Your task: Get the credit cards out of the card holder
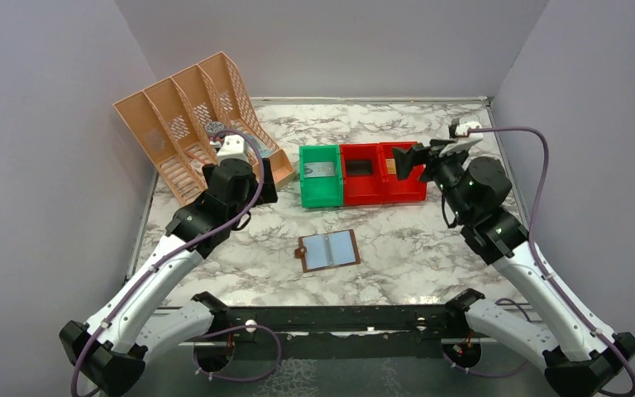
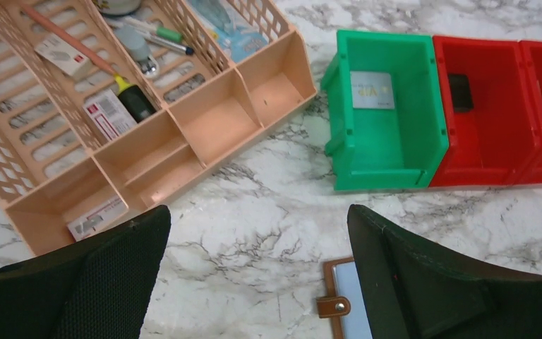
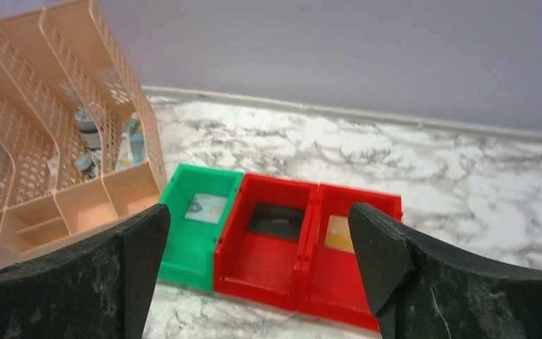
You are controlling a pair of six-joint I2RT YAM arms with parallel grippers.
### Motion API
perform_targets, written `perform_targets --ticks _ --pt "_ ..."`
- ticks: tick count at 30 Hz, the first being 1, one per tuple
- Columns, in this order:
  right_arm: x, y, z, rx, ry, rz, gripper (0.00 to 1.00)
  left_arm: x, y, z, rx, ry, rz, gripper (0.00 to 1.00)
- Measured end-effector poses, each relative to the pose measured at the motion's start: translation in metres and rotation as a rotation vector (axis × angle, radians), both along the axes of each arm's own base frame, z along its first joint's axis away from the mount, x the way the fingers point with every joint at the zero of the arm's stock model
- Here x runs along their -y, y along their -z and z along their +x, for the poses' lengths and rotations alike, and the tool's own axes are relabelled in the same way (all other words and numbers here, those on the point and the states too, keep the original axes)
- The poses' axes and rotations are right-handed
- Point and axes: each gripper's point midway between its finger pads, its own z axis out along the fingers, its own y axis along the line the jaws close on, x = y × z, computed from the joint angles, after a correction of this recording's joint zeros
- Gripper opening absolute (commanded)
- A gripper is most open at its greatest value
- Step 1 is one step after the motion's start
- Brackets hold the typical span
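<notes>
**Both jaws wide, wallet open on the marble**

The wallet lies flat and open on the surface. It is toward the front, about midway between the two arms, with its pale blue lining up and its snap tab on the left. From where I stand I cannot tell whether any card sits in its pockets.

Behind it, three bins stand in a row, touching side by side. The green bin is on the left, followed by two red ones. A grey card lies flat on the floor of the green bin. The middle red bin holds a small dark thing. The right red bin has a tan card lying flat in it.

The left gripper hangs over bare marble between the rack and the green bin. Its jaws are spread wide with nothing between them. In its wrist view a corner of the wallet, with the tab, shows just beside one finger.

The right gripper hovers raised by the right end of the bin row, tipped toward the bins. Its jaws are also wide apart and empty.

The peach rack leans at the back left, close to the green bin but not touching it. Pens, a marker and a few small boxes lie in its slots.
</notes>
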Motion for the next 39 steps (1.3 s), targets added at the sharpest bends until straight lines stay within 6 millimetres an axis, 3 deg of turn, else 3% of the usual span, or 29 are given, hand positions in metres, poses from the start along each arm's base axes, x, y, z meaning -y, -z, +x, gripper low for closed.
perform_targets --ticks 5,9,16,30,39 --pt "-0.006 -0.039 0.007 0.026 -0.01 0.007 1.0 -0.014 -0.041 -0.003 0.084 -0.026 -0.018 0.99" --pt "0.003 -0.024 0.011 -0.029 0.047 -0.012 1.0 -0.022 -0.061 -0.014 0.139 -0.031 -0.054 0.99" --pt "0.014 0.006 0.012 -0.111 0.112 -0.057 1.0 -0.025 -0.064 -0.017 0.143 -0.034 -0.054 0.99" --pt "0.009 0.02 0.007 -0.121 0.058 -0.115 1.0 -0.024 -0.064 -0.016 0.137 -0.032 -0.046 0.99" --pt "0.012 0.014 0.004 -0.097 0.055 -0.125 1.0 -0.025 -0.064 -0.016 0.138 -0.036 -0.045 0.99"
